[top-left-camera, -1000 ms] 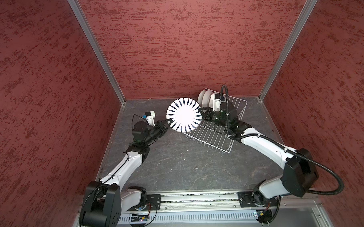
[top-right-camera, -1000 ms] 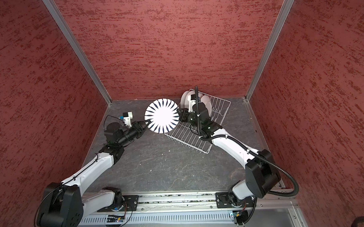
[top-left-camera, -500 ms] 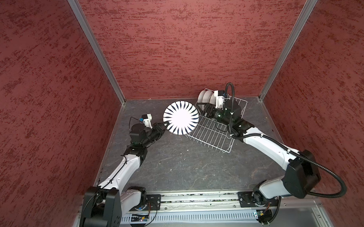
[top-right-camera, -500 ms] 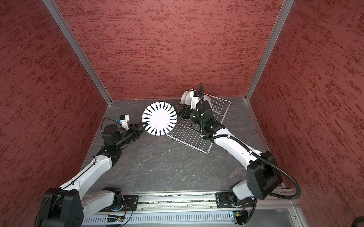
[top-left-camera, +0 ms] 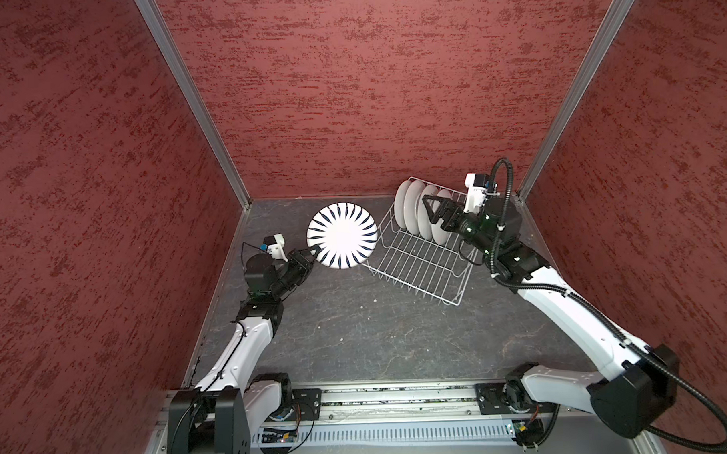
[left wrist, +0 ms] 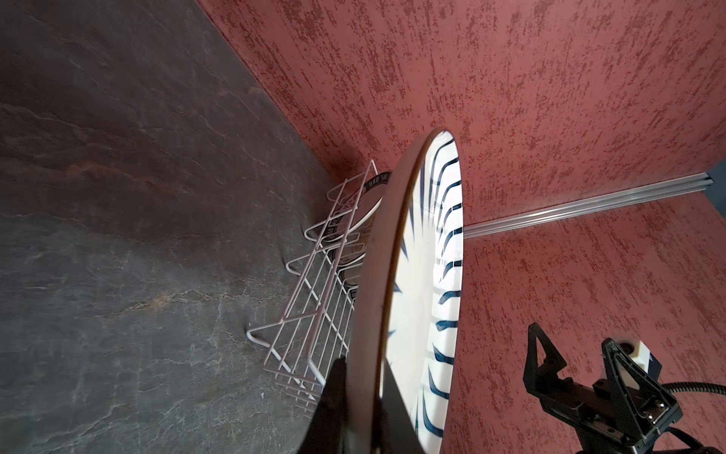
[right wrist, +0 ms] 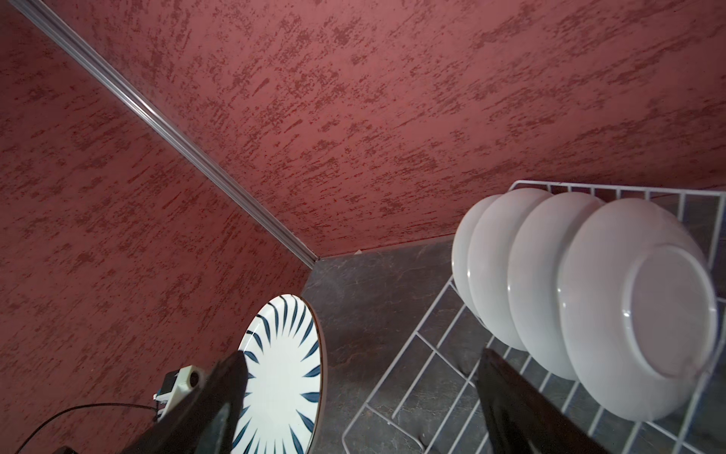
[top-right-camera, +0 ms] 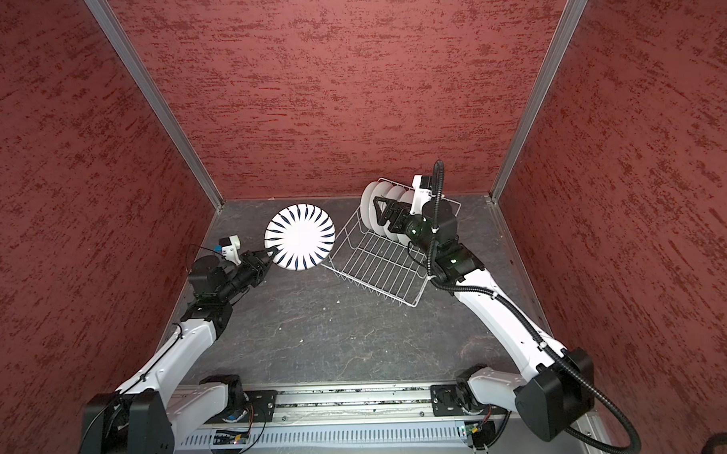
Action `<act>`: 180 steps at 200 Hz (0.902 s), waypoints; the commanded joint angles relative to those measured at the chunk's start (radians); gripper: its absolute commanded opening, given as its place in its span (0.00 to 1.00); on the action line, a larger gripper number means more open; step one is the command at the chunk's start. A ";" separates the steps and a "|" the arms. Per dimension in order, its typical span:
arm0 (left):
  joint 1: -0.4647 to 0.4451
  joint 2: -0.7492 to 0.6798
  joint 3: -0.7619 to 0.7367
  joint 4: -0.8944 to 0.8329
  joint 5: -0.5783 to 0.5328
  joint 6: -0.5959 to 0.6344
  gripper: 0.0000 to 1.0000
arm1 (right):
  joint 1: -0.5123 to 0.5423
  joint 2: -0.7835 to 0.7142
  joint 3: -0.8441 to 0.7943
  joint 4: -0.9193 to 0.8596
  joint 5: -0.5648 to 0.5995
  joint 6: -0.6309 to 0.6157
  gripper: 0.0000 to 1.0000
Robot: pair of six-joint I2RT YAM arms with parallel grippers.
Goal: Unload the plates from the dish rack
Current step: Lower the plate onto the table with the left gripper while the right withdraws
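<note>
My left gripper point(top-left-camera: 315, 251) point(top-right-camera: 272, 251) is shut on the rim of a white plate with dark radial stripes point(top-left-camera: 342, 236) point(top-right-camera: 300, 237), held face up above the floor, left of the dish rack point(top-left-camera: 413, 268) point(top-right-camera: 376, 273). In the left wrist view the jaws point(left wrist: 363, 393) pinch that plate point(left wrist: 416, 295) edge-on. Several white plates point(top-left-camera: 406, 201) point(top-right-camera: 369, 207) stand upright at the rack's far end. My right gripper point(top-left-camera: 438, 213) point(top-right-camera: 388, 214) hangs open just in front of them. In the right wrist view the gripper point(right wrist: 359, 355) is empty, beside the nearest plate back point(right wrist: 636, 314).
Red textured walls close in the dark stone floor on three sides, with aluminium corner posts point(top-left-camera: 191, 101). The rack sits in the back right corner, its near half a bare wire grid point(right wrist: 412, 373). The arm bases sit on a rail point(top-left-camera: 380, 402) along the front edge.
My right gripper opened, let go of the striped plate and drew back right over the rack. My left gripper carried the plate a little to the left, away from the rack.
</note>
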 commanded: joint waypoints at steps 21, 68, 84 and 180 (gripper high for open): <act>0.071 -0.070 0.009 0.054 0.048 0.024 0.00 | -0.016 -0.018 -0.048 -0.102 0.086 -0.016 0.92; 0.142 -0.126 -0.009 -0.003 0.046 0.031 0.00 | -0.017 -0.063 -0.112 -0.102 0.077 0.025 0.91; 0.157 -0.126 -0.021 -0.006 0.041 0.026 0.00 | -0.017 -0.079 -0.123 -0.114 0.091 0.025 0.91; 0.176 0.156 0.005 0.185 -0.009 0.010 0.00 | -0.019 -0.083 -0.161 -0.067 0.114 -0.040 0.92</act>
